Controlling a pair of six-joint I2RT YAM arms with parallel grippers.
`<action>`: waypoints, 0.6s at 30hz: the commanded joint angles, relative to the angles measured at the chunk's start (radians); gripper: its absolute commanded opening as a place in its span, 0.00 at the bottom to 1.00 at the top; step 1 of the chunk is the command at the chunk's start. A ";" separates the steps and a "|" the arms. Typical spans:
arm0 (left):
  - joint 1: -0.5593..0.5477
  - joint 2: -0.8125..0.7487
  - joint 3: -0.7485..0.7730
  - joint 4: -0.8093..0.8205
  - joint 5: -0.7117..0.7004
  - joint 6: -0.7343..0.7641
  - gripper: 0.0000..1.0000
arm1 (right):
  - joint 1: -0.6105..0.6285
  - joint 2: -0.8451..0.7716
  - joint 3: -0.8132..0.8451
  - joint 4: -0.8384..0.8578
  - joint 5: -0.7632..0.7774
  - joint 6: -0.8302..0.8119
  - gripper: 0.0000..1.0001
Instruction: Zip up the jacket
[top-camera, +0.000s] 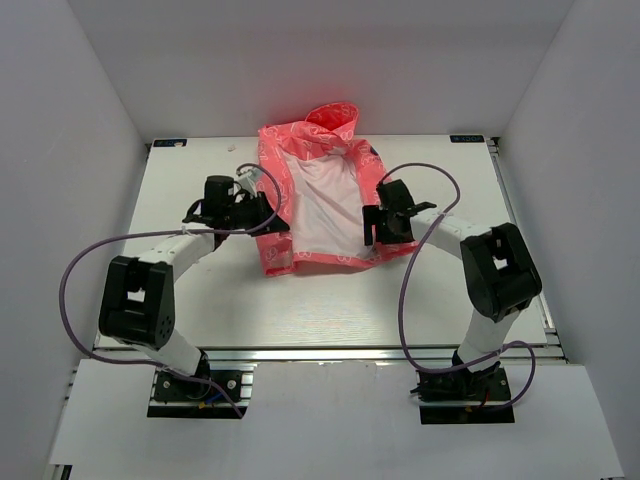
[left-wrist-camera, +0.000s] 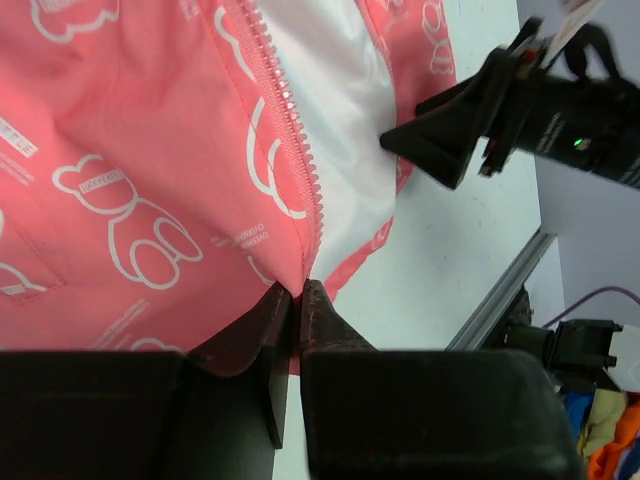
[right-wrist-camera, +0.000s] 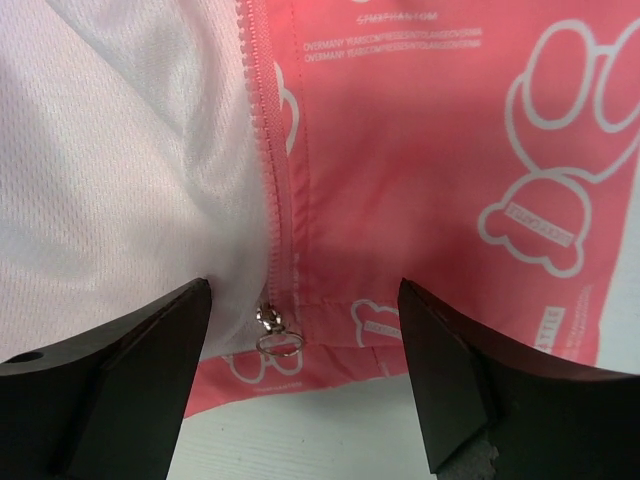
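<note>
The soft, floppy jacket (top-camera: 315, 200) lies open in the middle of the table (top-camera: 330, 310), my left gripper (left-wrist-camera: 298, 300) pinches its left front edge by the zipper (left-wrist-camera: 290, 130), and my wide-open right gripper (right-wrist-camera: 302, 300) should grab the little metal pull (right-wrist-camera: 272, 335).

Thin matt jacket (left-wrist-camera: 130, 130) cloth, mesh lining (right-wrist-camera: 110, 180), metal zipper pull (right-wrist-camera: 275, 338).

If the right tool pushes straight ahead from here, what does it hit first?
Probably the zipper slider with its ring pull, at the bottom hem of the jacket. It sits between the open jaws of the right tool, though depth is hard to judge.
</note>
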 joint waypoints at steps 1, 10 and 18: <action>0.001 -0.087 0.091 -0.161 -0.102 0.050 0.18 | -0.003 0.025 0.020 0.006 -0.040 0.012 0.80; -0.001 -0.166 0.264 -0.384 -0.183 0.081 0.15 | -0.003 0.043 -0.017 0.004 0.023 0.030 0.35; -0.097 -0.266 0.357 -0.333 -0.026 0.076 0.14 | -0.003 0.011 -0.020 0.032 -0.029 0.033 0.00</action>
